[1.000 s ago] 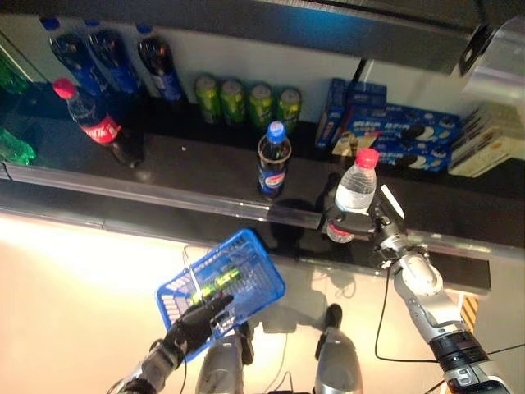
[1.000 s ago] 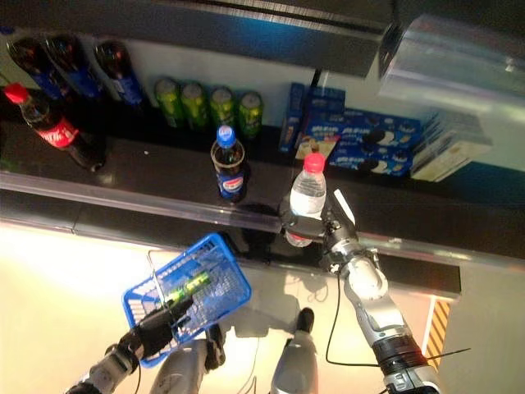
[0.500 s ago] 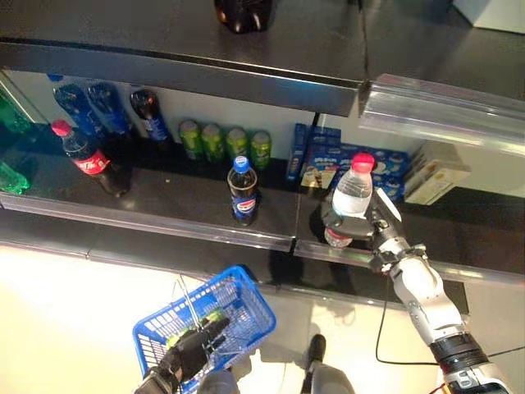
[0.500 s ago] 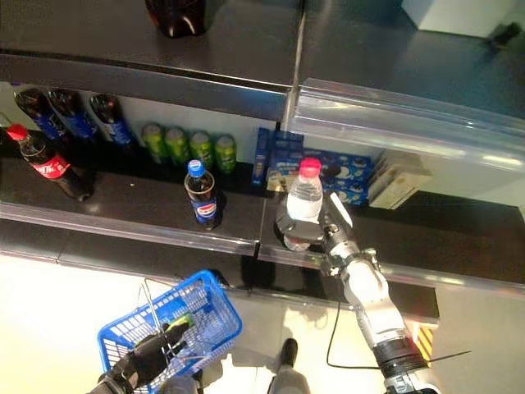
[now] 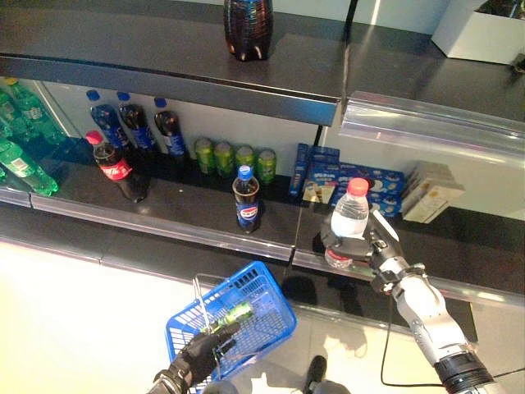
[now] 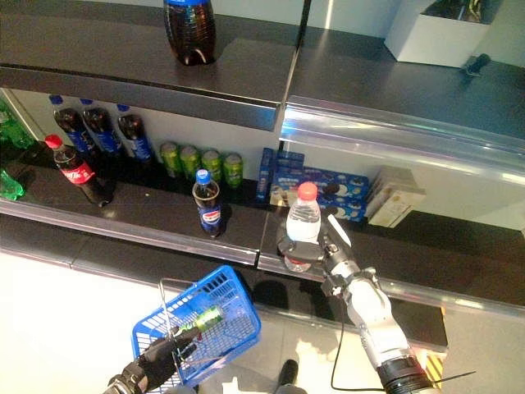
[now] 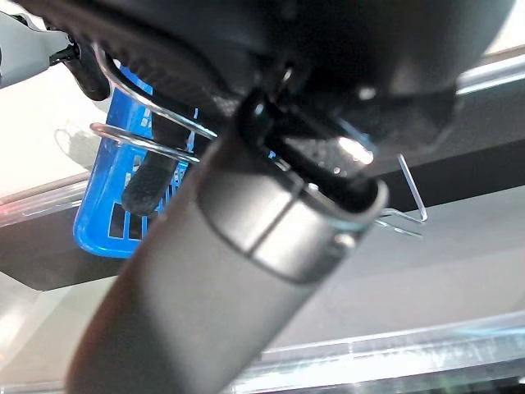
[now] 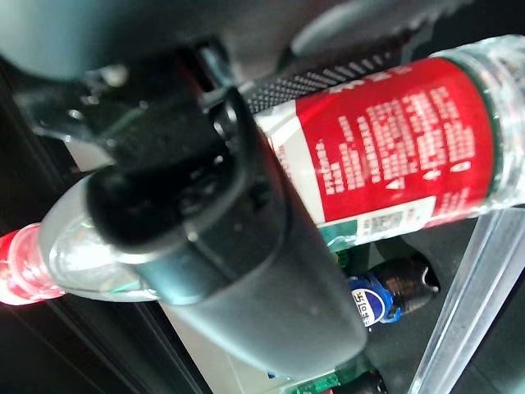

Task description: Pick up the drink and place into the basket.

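Shop shelving (image 5: 205, 217) forms the backdrop: our right hand (image 5: 379, 256) is wrapped round the water bottle (image 5: 347, 223), upright above the shelf lip for carrying, while our left hand (image 5: 199, 353) grips the blue basket (image 5: 267, 316) low, ready to receive it

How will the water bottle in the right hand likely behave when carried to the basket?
The water bottle looks full, so probably heavy for its size. Clear thin plastic may flex under the right hand. Tall and narrow, it would likely tip in the basket.

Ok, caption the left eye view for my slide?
Right hand grips water bottle at the shelf; left hand holds the basket.
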Robot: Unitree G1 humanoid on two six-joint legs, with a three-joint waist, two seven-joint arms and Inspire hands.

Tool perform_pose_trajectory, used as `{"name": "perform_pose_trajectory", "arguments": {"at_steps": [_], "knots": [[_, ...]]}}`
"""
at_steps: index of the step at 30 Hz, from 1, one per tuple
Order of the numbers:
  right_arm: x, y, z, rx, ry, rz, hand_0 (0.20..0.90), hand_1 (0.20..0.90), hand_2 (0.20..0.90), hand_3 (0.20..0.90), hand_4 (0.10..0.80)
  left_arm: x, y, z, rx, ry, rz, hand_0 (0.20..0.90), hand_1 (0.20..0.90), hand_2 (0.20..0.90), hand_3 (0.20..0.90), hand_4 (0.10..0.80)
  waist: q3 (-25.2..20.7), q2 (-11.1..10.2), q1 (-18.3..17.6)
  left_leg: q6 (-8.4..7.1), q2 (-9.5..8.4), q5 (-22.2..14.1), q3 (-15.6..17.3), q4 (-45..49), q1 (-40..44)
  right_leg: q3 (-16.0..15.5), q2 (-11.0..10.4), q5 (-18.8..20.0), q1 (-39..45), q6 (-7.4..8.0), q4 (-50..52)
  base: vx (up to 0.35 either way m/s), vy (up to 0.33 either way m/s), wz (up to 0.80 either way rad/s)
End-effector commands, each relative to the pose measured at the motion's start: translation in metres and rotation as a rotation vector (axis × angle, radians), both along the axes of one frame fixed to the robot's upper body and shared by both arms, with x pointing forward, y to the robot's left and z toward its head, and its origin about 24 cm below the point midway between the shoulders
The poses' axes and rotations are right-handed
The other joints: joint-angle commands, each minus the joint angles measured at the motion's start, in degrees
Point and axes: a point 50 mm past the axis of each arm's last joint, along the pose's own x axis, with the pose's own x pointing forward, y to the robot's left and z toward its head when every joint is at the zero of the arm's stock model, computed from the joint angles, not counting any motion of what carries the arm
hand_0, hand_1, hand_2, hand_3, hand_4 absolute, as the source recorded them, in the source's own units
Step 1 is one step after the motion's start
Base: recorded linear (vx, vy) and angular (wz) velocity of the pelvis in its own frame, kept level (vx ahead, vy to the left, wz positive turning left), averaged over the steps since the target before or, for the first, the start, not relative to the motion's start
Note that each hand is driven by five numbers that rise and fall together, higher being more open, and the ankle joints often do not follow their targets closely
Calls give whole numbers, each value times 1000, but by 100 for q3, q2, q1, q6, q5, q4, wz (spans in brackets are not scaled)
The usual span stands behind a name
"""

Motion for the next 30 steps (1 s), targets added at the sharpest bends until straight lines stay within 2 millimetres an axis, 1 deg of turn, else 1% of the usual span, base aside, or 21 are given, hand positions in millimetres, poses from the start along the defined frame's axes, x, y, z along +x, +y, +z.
{"name": "perform_pose_trajectory", "arguments": {"at_steps": [1,10,16,19,20,22,26,30], "knots": [[12,8,86,47,-398,92,300,300,300,200,100,48,-2,36,-82,-338,-21,300,300,300,200,100,-567,114,70,157,-223,146,84,-16,-470,-253,125,-993,915,146,433,-74,14,12],[10,15,85,29,-391,135,300,300,300,200,100,63,-12,53,-138,-495,-39,300,300,300,200,100,-509,121,243,139,-206,238,-18,-16,-606,-393,175,-1076,969,89,480,-61,5,11],[12,23,90,32,-408,161,300,300,300,200,100,74,-17,67,-126,-585,-79,300,300,300,200,100,-443,110,419,137,-209,304,-96,-16,-724,-513,216,-1139,1019,43,511,-64,-10,14],[13,31,91,34,-413,183,300,300,300,200,100,82,-21,80,-127,-665,-96,300,300,300,200,100,-397,112,531,139,-216,354,-137,-16,-799,-575,243,-1160,1054,15,506,-40,-7,19],[13,33,91,34,-412,192,300,300,300,200,100,85,-23,84,-132,-685,-94,300,300,300,200,100,-395,80,551,82,-237,265,-193,-16,-760,-511,241,-1253,1111,47,505,10,-11,22],[13,37,91,34,-414,204,300,300,300,200,100,91,-27,94,-146,-727,-100,300,300,300,200,100,-370,78,608,81,-247,286,-212,-16,-791,-542,252,-1261,1131,38,504,-15,-3,18],[16,48,94,47,-427,224,300,300,300,200,100,107,-43,126,-178,-854,-149,300,300,300,200,100,-316,28,783,98,-300,320,-318,-16,-889,-612,297,-1286,1186,8,480,-39,-15,13],[18,56,95,65,-427,234,300,300,300,200,100,116,-57,153,-193,-935,-201,300,300,300,200,100,-295,-30,909,113,-343,331,-419,-16,-912,-661,344,-1306,1239,-11,466,1,-23,20]]}}
